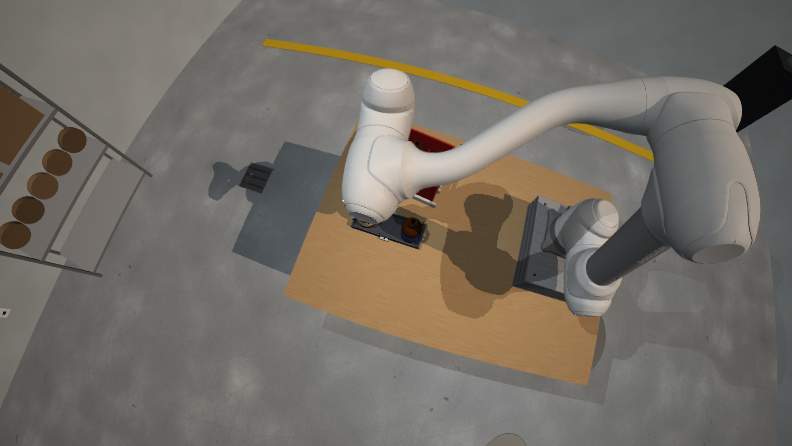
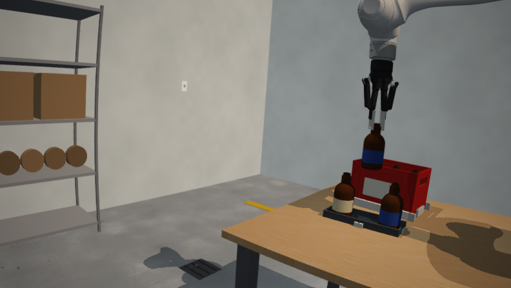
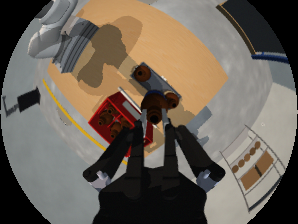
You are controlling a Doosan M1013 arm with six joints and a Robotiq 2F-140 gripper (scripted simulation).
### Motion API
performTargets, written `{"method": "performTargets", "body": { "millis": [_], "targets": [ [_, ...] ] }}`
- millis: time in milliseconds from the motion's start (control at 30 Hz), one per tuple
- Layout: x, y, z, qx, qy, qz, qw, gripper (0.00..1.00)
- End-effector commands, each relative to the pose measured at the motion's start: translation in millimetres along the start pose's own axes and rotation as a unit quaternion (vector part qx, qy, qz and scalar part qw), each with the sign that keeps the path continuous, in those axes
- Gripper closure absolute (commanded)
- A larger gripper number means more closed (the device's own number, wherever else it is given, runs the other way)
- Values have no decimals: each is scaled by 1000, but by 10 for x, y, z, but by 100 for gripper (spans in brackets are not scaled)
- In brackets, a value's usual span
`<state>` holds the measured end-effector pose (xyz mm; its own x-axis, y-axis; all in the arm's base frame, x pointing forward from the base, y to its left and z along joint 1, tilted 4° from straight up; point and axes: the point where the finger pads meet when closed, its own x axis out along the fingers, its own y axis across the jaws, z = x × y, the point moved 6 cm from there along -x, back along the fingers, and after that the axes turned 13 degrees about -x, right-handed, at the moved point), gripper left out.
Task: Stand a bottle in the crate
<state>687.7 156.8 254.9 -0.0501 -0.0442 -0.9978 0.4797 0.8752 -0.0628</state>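
Top view: the arm's wrist housing covers most of the work area. We see part of the red crate (image 1: 429, 142) behind it and the dark tray (image 1: 394, 231) on the wooden table (image 1: 421, 310), with one brown bottle (image 1: 411, 226) standing on the tray. The gripper and the carried bottle are hidden here.

Exterior view: the gripper (image 2: 377, 126) is closed on the cap and neck of a blue-banded bottle (image 2: 373, 148), which hangs upright in the air in front of the crate's near-left corner, its base about level with the crate rim. We cannot tell from here whether it is already over a cell. Two bottles stand on the tray: a cream-banded bottle (image 2: 343, 194) at the left and a second blue-banded bottle (image 2: 390, 206) at the right. Dark caps show in the crate's openings; we cannot count them.

Handling, our judgement: the bottle looks rigid, glass-like and smooth, hence slippery and breakable if dropped. The neck under the cap is the sensible hold, since only the wider cap above could stop it from sliding down. Held that high, it may swing, so slow moves are advisable.

Labels: plain colour bands only; no writing or brand is readable. A grey panel on the crate front is blank.

Wrist view: the fingers converge on the brown cap (image 3: 154, 103), with the crate below left and the tray beyond.
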Motion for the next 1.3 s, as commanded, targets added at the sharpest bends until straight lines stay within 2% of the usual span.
{"method": "performTargets", "body": {
  "millis": [0, 1267],
  "targets": [
    [-1, -23, 30, 0, 0, 0, 1000, 100],
    [-1, -454, 598, 0, 0, 0, 1000, 100]
  ]
}}
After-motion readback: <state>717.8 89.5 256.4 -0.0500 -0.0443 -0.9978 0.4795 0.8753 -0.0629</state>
